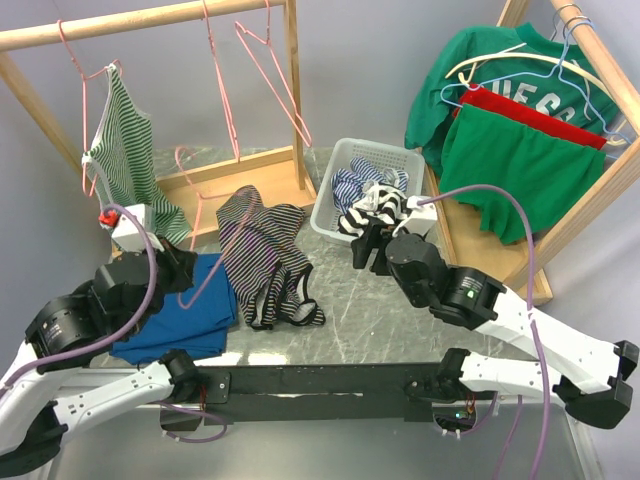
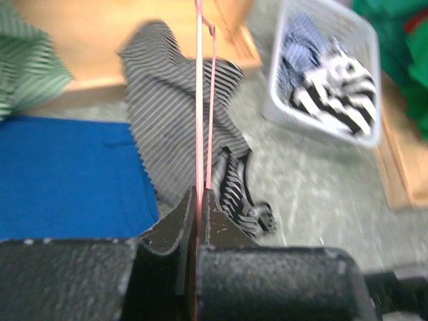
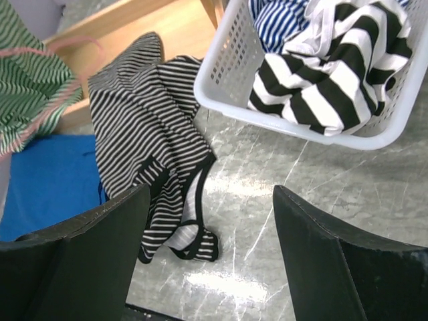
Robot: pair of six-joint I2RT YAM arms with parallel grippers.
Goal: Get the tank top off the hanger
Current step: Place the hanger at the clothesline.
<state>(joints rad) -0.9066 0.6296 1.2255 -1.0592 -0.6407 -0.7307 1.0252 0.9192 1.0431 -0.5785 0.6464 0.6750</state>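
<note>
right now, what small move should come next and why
Probably lift the left gripper slightly, drawing the thin pink wire hanger clear of the black-and-white striped tank top. Its jaws are shut on the wire, the top lies slack on the grey table, and the right gripper stands open, empty.

White block letters, seemingly "ESCO", cross the green sweatshirt (image 1: 470,45) hanging right of the white basket (image 1: 331,192); hangers (image 1: 497,58) cover part of the word.

place: robotics lab | evidence: robot arms (image 1: 470,295) bolted to table (image 1: 400,330), wooden garment racks (image 1: 150,17), plain backdrop (image 1: 380,60)
</note>
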